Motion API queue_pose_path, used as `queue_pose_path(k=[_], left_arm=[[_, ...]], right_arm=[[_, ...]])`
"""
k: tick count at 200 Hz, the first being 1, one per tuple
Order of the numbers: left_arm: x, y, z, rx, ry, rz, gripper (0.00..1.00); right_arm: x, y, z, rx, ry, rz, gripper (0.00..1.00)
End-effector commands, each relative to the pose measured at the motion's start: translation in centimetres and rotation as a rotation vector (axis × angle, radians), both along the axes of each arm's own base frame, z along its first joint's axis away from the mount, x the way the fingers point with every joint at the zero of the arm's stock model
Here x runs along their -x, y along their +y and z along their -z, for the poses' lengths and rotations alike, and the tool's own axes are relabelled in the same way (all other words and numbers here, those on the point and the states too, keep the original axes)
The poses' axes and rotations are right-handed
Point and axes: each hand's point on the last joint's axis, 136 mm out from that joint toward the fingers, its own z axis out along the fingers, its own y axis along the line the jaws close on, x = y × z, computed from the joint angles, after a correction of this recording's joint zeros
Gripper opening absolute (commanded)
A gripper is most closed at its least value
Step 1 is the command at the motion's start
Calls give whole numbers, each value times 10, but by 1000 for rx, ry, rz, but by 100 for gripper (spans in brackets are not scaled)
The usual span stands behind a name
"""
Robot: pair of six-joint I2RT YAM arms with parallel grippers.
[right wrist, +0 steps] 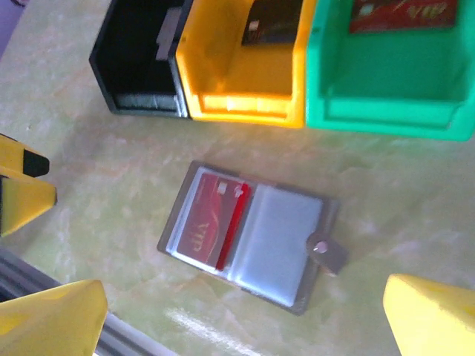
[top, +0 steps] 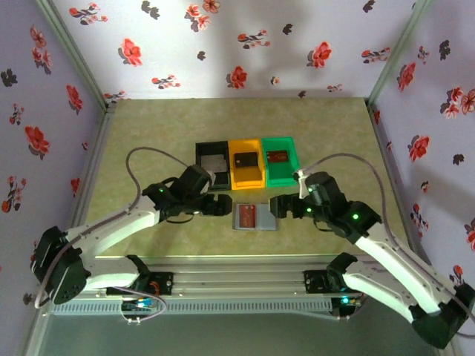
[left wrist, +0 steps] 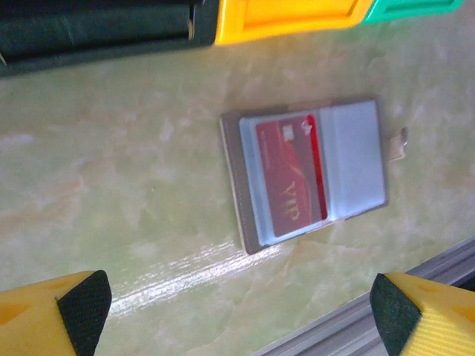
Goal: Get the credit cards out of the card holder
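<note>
Two grippers hover low over the table (top: 148,133), fingers spread wide and holding nothing. The left gripper (top: 223,205) and the right gripper (top: 276,208) flank the card holder (top: 254,216). The holder lies open and flat, with one red card (right wrist: 211,219) in the panel on the left arm's side. Just beyond it three bins stand in a row:
- the black bin (right wrist: 111,59) holds a light grey card (top: 214,162);
- the orange bin (right wrist: 245,107) holds a dark card (right wrist: 274,22);
- the green bin (right wrist: 386,119) holds a reddish-brown card (right wrist: 401,11).

Bare tabletop surrounds the holder. The metal rail (top: 245,267) at the near edge lies close.

Robot test booth, floral walls (top: 245,44), aluminium rail (top: 237,280)
</note>
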Motion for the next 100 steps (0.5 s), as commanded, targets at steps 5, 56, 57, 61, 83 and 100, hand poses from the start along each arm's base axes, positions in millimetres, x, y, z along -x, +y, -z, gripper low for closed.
queue_pose_path(k=[5, 56, 57, 61, 83, 100], left_arm=[[2, -8, 14, -17, -9, -38, 95], [14, -18, 46, -106, 37, -16, 96], [14, -18, 46, -107, 37, -16, 96], [15, -18, 48, -114, 39, -15, 96], [15, -15, 56, -142, 50, -28, 96], [16, -14, 62, -160, 59, -29, 96]], right_arm=[[-3, 26, 8, -61, 44, 4, 94], [-5, 48, 40, -79, 164, 31, 83], [-5, 48, 40, -80, 167, 32, 83], [-5, 49, 42, -82, 176, 34, 83], [-6, 56, 54, -96, 221, 43, 78], [-6, 61, 61, -113, 244, 49, 73]])
